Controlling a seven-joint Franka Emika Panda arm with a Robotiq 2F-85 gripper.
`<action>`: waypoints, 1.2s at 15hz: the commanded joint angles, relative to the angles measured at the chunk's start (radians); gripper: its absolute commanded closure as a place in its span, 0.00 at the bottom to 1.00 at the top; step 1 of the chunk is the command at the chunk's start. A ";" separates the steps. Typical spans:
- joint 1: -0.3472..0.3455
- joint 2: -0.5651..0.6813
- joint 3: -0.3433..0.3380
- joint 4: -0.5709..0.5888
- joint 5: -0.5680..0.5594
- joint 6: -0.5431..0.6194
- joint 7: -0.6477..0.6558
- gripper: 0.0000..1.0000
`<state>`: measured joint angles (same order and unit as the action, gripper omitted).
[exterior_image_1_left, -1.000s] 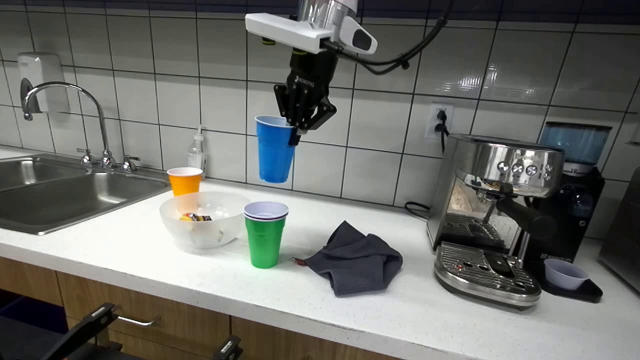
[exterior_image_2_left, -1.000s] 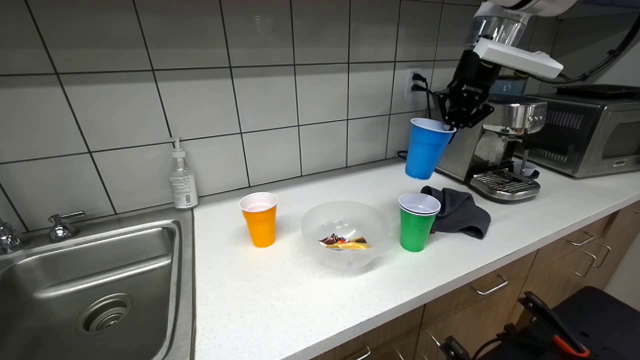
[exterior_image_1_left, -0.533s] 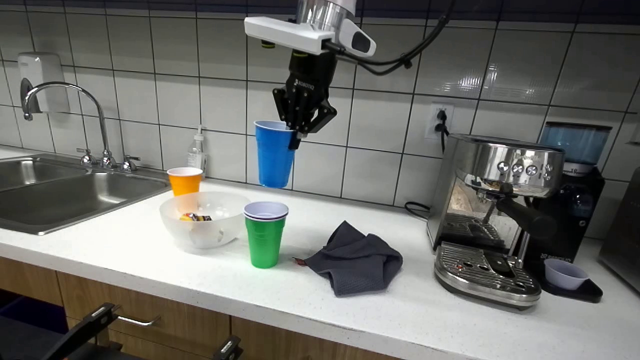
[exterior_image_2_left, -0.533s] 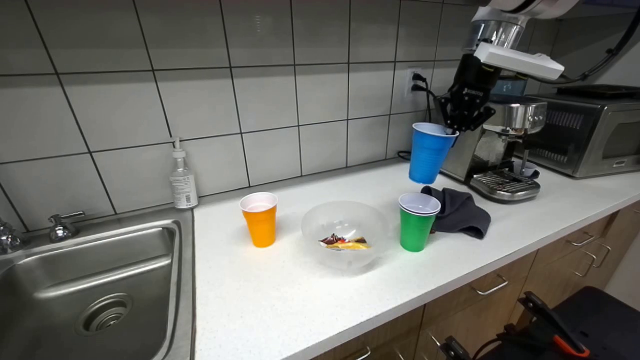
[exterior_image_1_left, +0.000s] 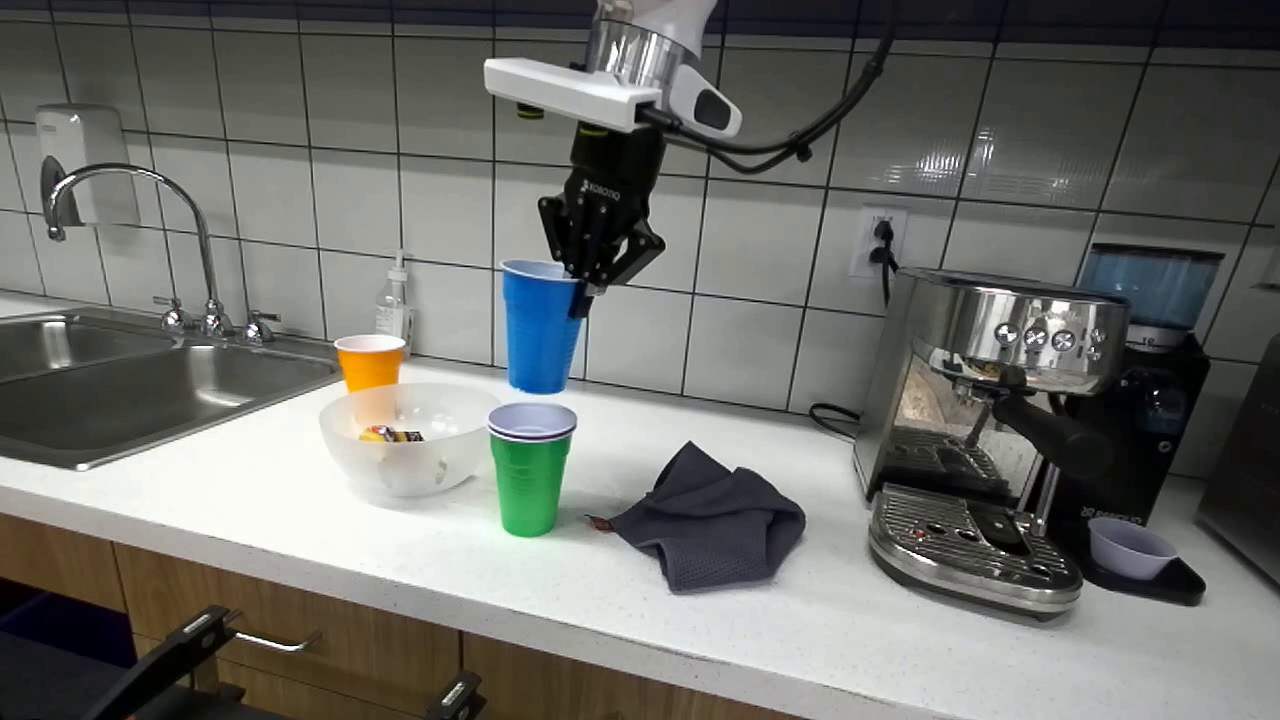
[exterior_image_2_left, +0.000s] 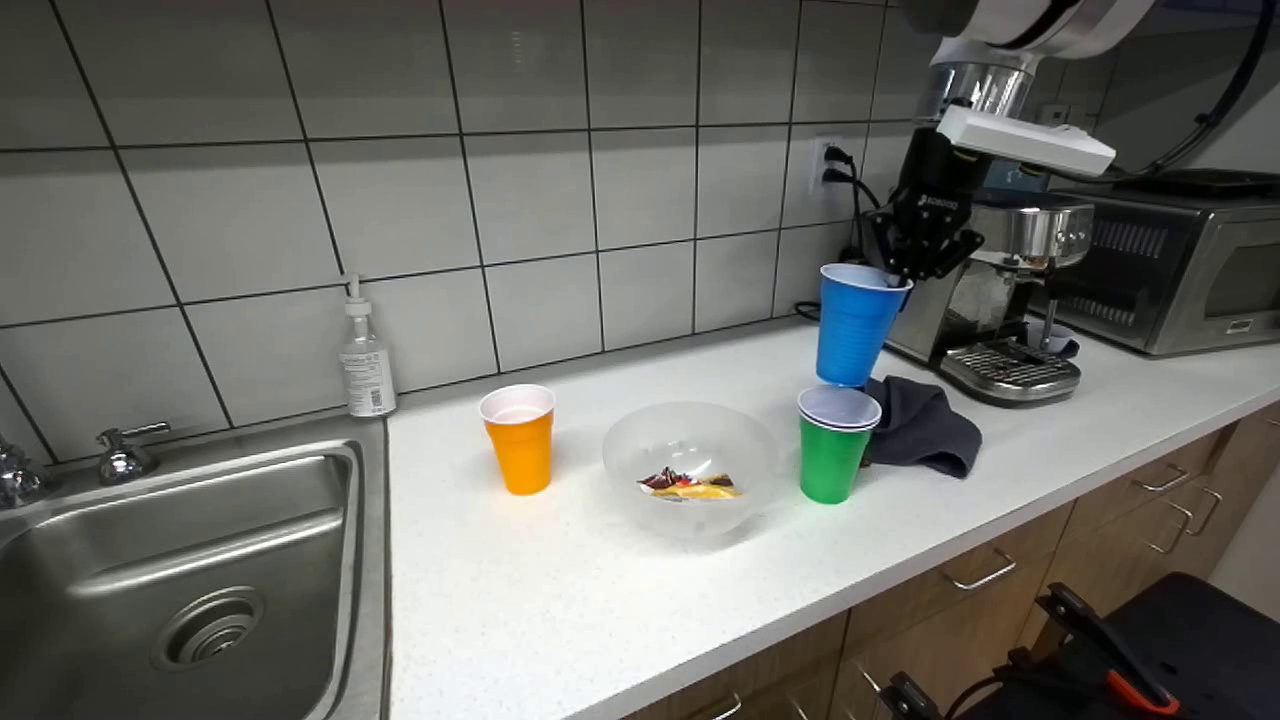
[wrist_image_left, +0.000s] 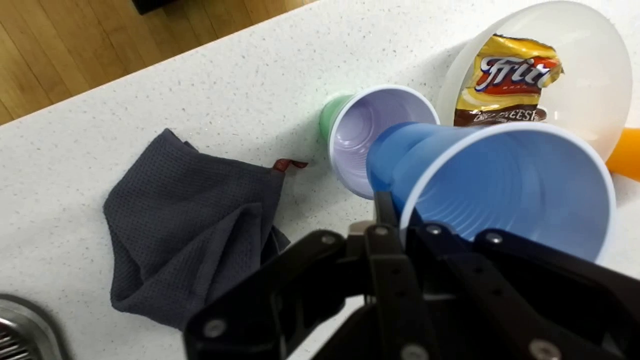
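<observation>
A blue cup (exterior_image_1_left: 540, 335) hangs in the air, nearly upright, with my gripper (exterior_image_1_left: 578, 296) shut on its wall at the rim. In the wrist view one finger (wrist_image_left: 384, 209) lies against the outside of the blue cup (wrist_image_left: 480, 175), and the other reaches inside it. A green cup (exterior_image_2_left: 832, 465) with a pale lilac inside stands on the counter. More than one rim shows at its top. The blue cup's base is just above the green cup's rim in both exterior views; whether it is directly over it I cannot tell.
Beside the green cup stands a frosted bowl (exterior_image_2_left: 690, 520) with snack bags (exterior_image_2_left: 688, 486) in it. An orange cup (exterior_image_2_left: 522, 450) is past the bowl. A dark grey cloth (exterior_image_1_left: 710, 525) lies near an espresso machine (exterior_image_1_left: 1000, 340). A sink (exterior_image_1_left: 180, 400) and soap bottle (exterior_image_2_left: 366, 370) are also there.
My gripper has come down with the blue cup, bringing the cup's base close to the level of the green cup's rim. Everything on the counter has stayed put.
</observation>
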<state>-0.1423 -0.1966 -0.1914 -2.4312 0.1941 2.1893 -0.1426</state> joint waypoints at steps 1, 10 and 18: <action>-0.001 0.015 0.013 0.009 -0.025 -0.009 0.033 0.99; -0.001 0.036 0.025 0.001 -0.055 0.024 0.056 0.99; 0.001 0.048 0.031 0.001 -0.072 0.032 0.066 0.99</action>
<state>-0.1421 -0.1516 -0.1730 -2.4311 0.1452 2.2033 -0.1169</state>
